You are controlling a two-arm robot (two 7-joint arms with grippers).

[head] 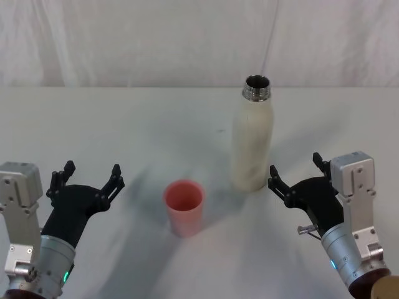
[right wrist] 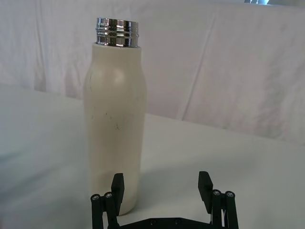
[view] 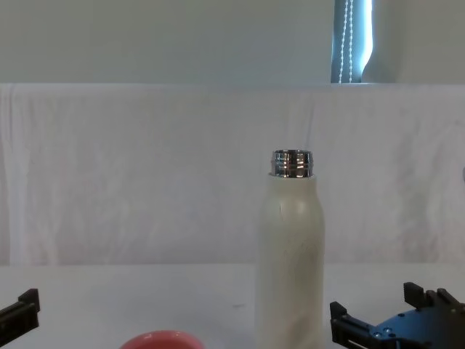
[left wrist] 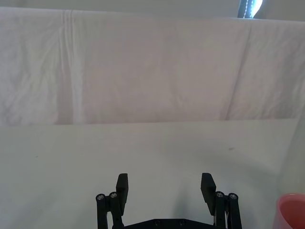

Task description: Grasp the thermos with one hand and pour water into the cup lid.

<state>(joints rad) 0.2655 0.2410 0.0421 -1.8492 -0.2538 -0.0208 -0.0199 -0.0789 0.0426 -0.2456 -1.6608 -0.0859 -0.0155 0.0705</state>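
Thermos upright, both end effectors empty and spread wide.
You have the thermos [head: 252, 138] standing on the table [head: 124, 124], neck uncapped, just ahead-left of your right end effector [head: 294, 175], apart from its fingers. Cup lid [head: 184, 207] sits mouth-up between both arms, nearer you than the thermos; left end effector [head: 87, 179] waits beside it.

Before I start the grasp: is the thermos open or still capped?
Open. The thermos stands upright with its bare chrome neck and dark mouth showing; no cap on it. Its water level cannot be seen.
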